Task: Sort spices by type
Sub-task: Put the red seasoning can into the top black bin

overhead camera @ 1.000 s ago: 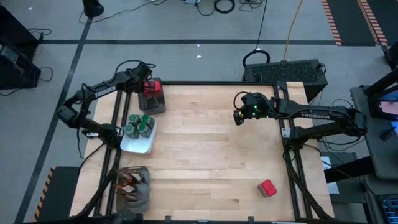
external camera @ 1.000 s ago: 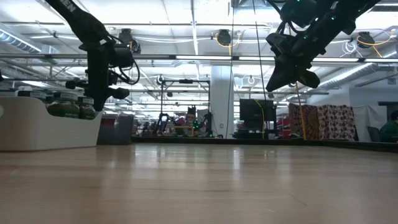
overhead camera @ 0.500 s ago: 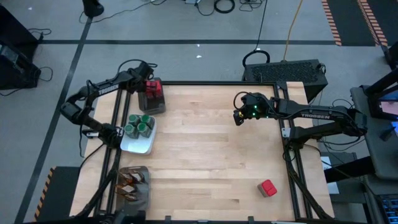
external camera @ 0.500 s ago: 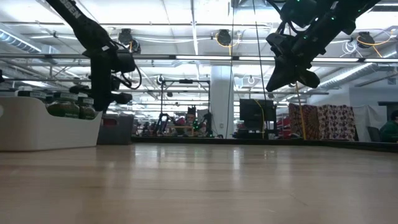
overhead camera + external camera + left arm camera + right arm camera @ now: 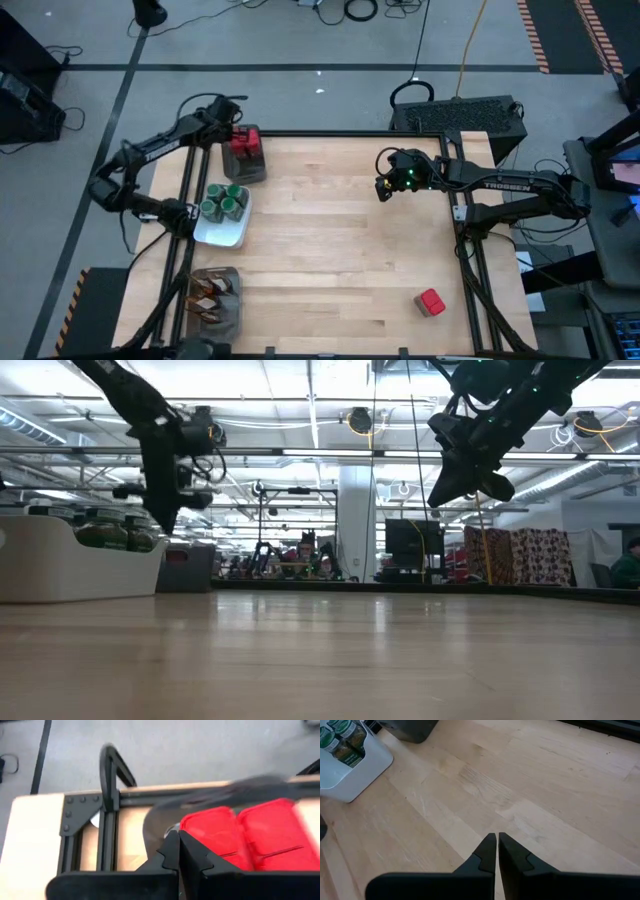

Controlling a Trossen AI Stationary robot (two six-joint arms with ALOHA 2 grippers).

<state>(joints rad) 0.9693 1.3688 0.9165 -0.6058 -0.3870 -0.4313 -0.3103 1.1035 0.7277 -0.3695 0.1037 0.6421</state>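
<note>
Red boxes (image 5: 244, 147) stand in a grey mesh tray (image 5: 248, 168) at the table's far left corner. In the left wrist view the red boxes (image 5: 220, 832) lie just beyond my fingers. My left gripper (image 5: 230, 128) (image 5: 178, 837) hangs shut above that tray's left edge and holds nothing. Green-lidded jars (image 5: 226, 199) stand in a white dish (image 5: 222, 232). Brown sachets (image 5: 212, 292) lie in a second mesh tray (image 5: 232, 318) at the near left. One red box (image 5: 431, 302) rests alone on the table, near right. My right gripper (image 5: 384, 188) (image 5: 497, 839) hovers shut over the bare far middle.
The table's black frame rail (image 5: 107, 820) runs beside the tray of red boxes. The right wrist view shows the white dish (image 5: 355, 772) with jars (image 5: 335, 735) off to one side. Bare wood lies between the left-hand containers and the lone red box.
My left gripper, still shut, has swayed slightly over the tray of red boxes, then risen a little and tipped.
</note>
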